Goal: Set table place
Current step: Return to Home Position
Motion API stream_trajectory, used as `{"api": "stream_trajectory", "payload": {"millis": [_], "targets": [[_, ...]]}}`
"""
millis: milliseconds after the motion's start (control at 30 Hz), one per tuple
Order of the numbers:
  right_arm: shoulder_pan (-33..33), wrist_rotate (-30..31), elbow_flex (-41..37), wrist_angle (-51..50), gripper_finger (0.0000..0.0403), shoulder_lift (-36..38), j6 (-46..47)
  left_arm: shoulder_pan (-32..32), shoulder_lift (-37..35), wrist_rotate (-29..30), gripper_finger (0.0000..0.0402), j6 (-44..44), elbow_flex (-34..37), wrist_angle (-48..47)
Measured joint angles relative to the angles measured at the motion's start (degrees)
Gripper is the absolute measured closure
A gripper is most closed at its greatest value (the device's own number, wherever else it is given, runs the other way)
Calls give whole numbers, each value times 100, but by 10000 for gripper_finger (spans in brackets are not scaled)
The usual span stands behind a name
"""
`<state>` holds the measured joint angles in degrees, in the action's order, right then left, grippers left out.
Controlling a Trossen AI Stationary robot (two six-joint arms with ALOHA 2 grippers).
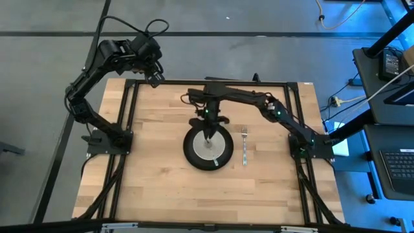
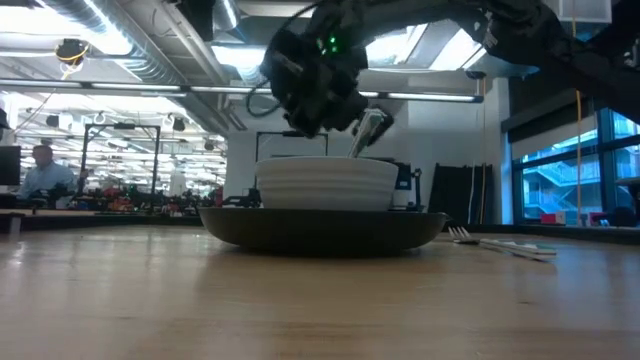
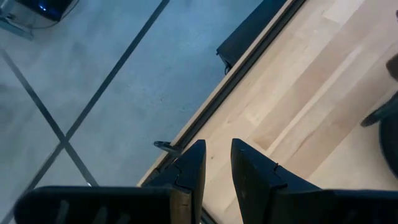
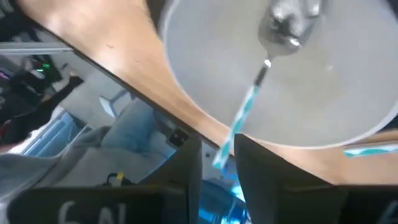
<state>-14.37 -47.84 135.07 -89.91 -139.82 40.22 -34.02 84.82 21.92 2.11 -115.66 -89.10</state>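
A: So where does the right gripper stand?

B: At the middle of the high view, pointing down over the dishes. In its wrist view the two fingers are parted wider than the thin blue patterned handle of the spoon that runs between them. There is a gap on either side, so it reads as released, not pinching.

A: And the spoon itself?

B: Its metal head lies in the white bowl, with the handle leaning out over the rim toward the gripper. The bowl sits on the black plate at the centre of the table. The fork lies just beside the plate, to its right in the high view.

A: Then the place looks set. What does the retreat ask for?

B: Probably a straight lift first. With the handle between the fingers, a sideways swing could catch it and flip the spoon or drag the bowl. The gripper should hold its jaws apart and rise clear of the handle tip. Only then should it fold toward the right edge, high enough to pass over the fork.

A: The left arm?

B: Folded at the upper left of the high view. The left gripper is near the table's upper edge, narrowly parted and empty. It need not move.
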Motion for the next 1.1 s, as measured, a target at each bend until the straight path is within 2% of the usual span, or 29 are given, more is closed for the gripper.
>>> {"api": "stream_trajectory", "payload": {"millis": [133, 333, 467, 667, 767, 867, 967, 1033, 1100], "targets": [[37, -18, -127, 63, 306, 290, 146, 0, 1, 26, 332, 4, 0, 1], [343, 488, -57, -9, 306, 687, -146, 0, 4, 161, 332, 11, 0, 1], [679, 1293, -44, -9, 306, 1126, -157, 2, 4, 159, 332, 1, 0, 0], [1313, 2810, -20, 17, 306, 2038, -44, 4, 4, 102, 332, -43, 0, -3], [1582, 3248, -22, 10, 306, 2454, -170, 65, -33, -20, 332, -523, 0, -107], [1808, 3259, -26, -8, 306, 2834, -277, 324, -250, -503, 332, -1021, 0, -55], [2154, 3425, -24, 2, 306, 3108, -164, 691, -638, -674, 332, -1577, -2, 45], [2374, 3869, -27, 0, 306, 3241, -375, 958, -955, -654, 332, -1980, -2, 43], [2552, 4583, -33, -13, 306, 3423, -617, 1200, -1310, -648, 332, -2287, -2, 43]]}}
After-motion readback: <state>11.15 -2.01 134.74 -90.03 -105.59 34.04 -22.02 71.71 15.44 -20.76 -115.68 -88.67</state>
